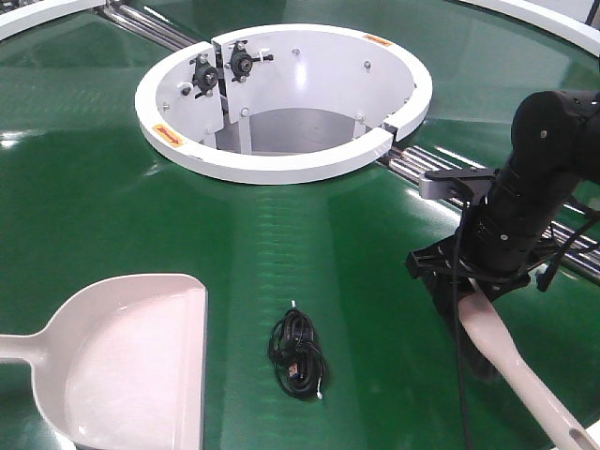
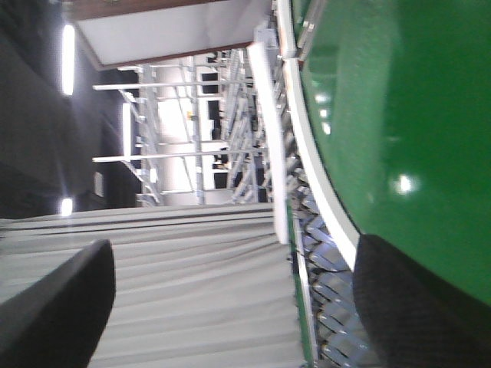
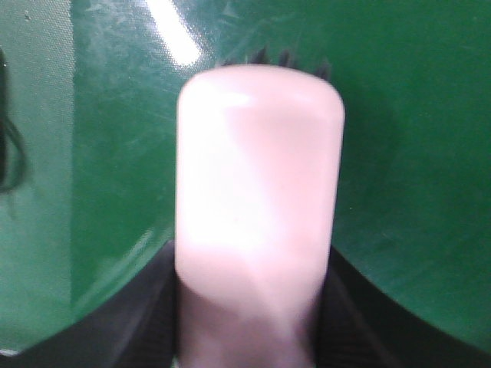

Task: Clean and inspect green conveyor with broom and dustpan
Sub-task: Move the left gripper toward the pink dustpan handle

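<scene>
the green conveyor (image 1: pixel 112 187) fills the front view, its white ring hub (image 1: pixel 281 171) sitting toward the far side with chrome roller strips (image 1: pixel 424 159) running out from it to the right. the dustpan (image 1: pixel 131 366) lies flat on the belt at the near left, its open mouth facing right and its handle running off the left edge of the view. just beside that mouth, but apart from it, is a small coiled black cable (image 1: pixel 298 354) near the middle of the near edge. on the near right of the belt the right gripper (image 1: pixel 469 281) points down and is closed around the broom (image 1: pixel 514 364), whose thin handle with its hang slot slants away toward the near right corner. the right wrist view shows the pale broom head filling the gap between the dark fingers (image 3: pixel 134 326), with short dark bristle tips showing past its rounded end over the green surface; they seem to meet the belt, though the blur makes that hard to confirm. the left gripper (image 2: pixel 230 322) is off the belt, its two dark pads (image 2: pixel 54 307) spread wide with nothing between them, looking past the conveyor's curved pale rim (image 2: pixel 322 192) at a grey curtain (image 2: pixel 192 291) and metal racking (image 2: pixel 199 138).
</scene>
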You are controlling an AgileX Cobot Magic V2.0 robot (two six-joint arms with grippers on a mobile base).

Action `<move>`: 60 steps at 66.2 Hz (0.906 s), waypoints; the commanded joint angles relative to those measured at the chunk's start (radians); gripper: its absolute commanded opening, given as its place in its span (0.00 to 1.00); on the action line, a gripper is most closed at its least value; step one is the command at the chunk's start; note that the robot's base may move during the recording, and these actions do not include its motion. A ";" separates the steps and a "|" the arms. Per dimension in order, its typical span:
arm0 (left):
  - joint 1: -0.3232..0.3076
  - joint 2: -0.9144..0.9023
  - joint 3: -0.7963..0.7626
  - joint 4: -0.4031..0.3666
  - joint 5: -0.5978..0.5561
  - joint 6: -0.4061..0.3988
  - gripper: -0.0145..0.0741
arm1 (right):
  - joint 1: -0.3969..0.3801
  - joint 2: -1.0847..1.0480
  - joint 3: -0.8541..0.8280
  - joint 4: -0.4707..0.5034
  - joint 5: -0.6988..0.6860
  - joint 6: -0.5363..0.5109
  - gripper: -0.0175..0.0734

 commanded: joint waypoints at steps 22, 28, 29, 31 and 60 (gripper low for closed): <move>-0.006 0.011 -0.034 0.015 -0.071 -0.003 0.82 | -0.001 -0.050 -0.026 0.000 0.047 0.001 0.18; -0.006 0.011 -0.034 0.015 -0.026 -0.003 0.82 | -0.001 -0.050 -0.026 0.000 0.047 0.001 0.18; -0.006 0.011 -0.034 0.015 -0.017 -0.003 0.82 | -0.001 -0.050 -0.026 0.000 0.047 0.001 0.18; -0.006 0.011 -0.034 0.015 0.001 -0.003 0.82 | -0.001 -0.050 -0.026 0.000 0.047 0.001 0.18; -0.006 0.163 -0.103 -0.107 0.489 0.000 0.82 | -0.001 -0.050 -0.026 0.000 0.048 0.001 0.18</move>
